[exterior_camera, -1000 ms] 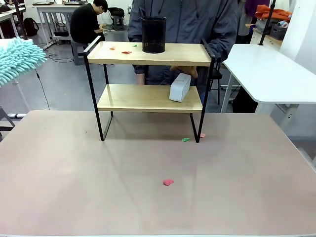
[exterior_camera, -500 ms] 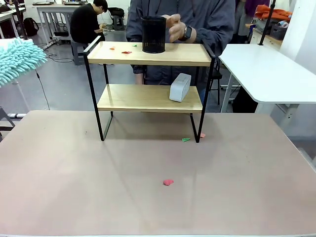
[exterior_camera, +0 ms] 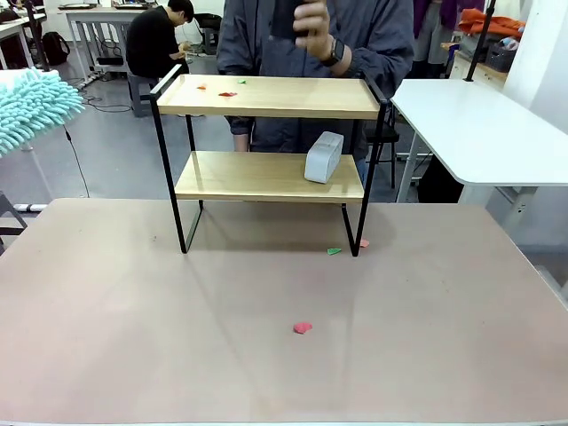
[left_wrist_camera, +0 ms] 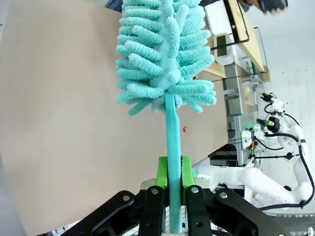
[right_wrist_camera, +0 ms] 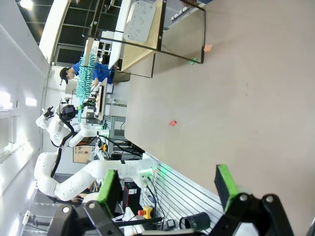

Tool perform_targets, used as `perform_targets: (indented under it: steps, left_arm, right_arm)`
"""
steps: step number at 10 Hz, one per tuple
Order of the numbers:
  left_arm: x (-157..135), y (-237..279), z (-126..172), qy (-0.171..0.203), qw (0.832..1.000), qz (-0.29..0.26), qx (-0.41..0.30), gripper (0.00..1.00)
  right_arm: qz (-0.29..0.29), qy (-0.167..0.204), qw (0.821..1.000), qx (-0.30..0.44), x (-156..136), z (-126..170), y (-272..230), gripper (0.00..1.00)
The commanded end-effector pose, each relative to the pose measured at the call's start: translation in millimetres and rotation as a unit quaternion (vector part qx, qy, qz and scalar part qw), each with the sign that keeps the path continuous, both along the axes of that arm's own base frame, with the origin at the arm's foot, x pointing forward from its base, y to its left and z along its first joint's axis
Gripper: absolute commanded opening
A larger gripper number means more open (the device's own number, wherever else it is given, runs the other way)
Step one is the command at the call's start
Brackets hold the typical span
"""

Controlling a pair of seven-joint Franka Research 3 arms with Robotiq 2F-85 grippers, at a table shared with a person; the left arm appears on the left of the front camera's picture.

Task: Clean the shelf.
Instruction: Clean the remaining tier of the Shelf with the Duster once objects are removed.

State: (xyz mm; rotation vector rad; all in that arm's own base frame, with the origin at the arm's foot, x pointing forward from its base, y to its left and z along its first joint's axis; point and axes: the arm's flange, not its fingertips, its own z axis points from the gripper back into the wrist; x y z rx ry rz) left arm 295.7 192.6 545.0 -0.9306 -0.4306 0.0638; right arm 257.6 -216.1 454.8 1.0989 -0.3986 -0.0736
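The shelf (exterior_camera: 266, 98) stands at the far side of the brown table, with small red and green scraps (exterior_camera: 226, 91) on the left of its top board. A grey box (exterior_camera: 324, 157) leans on the lower board. A person behind it holds a black mesh cup (exterior_camera: 282, 18) in the air above the top board. My left gripper (left_wrist_camera: 173, 189) is shut on the handle of a teal fluffy duster (left_wrist_camera: 165, 54), whose head (exterior_camera: 31, 106) shows at the left edge, off the table. My right gripper (right_wrist_camera: 166, 191) is open and holds nothing; the shelf (right_wrist_camera: 147, 34) lies far ahead of it.
Paper scraps lie on the table (exterior_camera: 133, 337): a pink one (exterior_camera: 303, 327) in the middle, a green one (exterior_camera: 334, 251) and a pink one (exterior_camera: 364, 242) by the shelf's right front leg. A white table (exterior_camera: 484, 133) stands at the right.
The person's hand left the grey box on the lower board, took the black mesh cup and lifted it off the top board. The duster and both grippers stayed still.
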Motion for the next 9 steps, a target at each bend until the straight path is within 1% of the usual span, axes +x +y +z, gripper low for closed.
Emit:
perform_targets:
  steps: [1,3,4,5,6,7,8,9]
  left_arm:
    - [-1.3,1.5,2.1,-0.003,1.0,-0.009,0.002,0.12]
    - [0.0,0.0,0.0,0.0,1.0,0.0,0.0,0.12]
    - [-2.4,-13.2,42.9,-0.013,1.0,0.021,0.007,0.12]
    - [-8.5,-30.5,90.5,-0.022,0.998,0.03,0.044,0.12]
    - [-15.9,-51.8,134.6,-0.05,0.995,0.055,0.065,0.12]
    - [-21.2,-79.5,167.4,-0.082,0.993,0.038,0.078,0.12]
    - [-18.2,-113.8,189.4,-0.094,0.99,0.013,0.1,0.12]
    - [-13.1,-143.9,196.2,-0.102,0.987,0.0,0.12,0.12]
  right_arm:
    - [0.001,-0.018,1.0,0.007,1.9,0.9,0.7,1.0]
    - [0.001,-0.018,1.0,0.007,1.9,0.9,0.7,1.0]
    - [0.001,-0.018,1.0,0.007,1.9,0.9,0.7,1.0]
    - [0.001,-0.018,1.0,0.007,1.9,0.9,0.7,1.0]
    - [0.001,-0.018,1.0,0.007,1.9,0.9,0.7,1.0]
    - [0.001,-0.018,1.0,0.007,1.9,0.9,0.7,1.0]
    - [0.001,-0.018,1.0,0.007,1.9,0.9,0.7,1.0]
    - [0.001,-0.018,1.0,0.007,1.9,0.9,0.7,1.0]
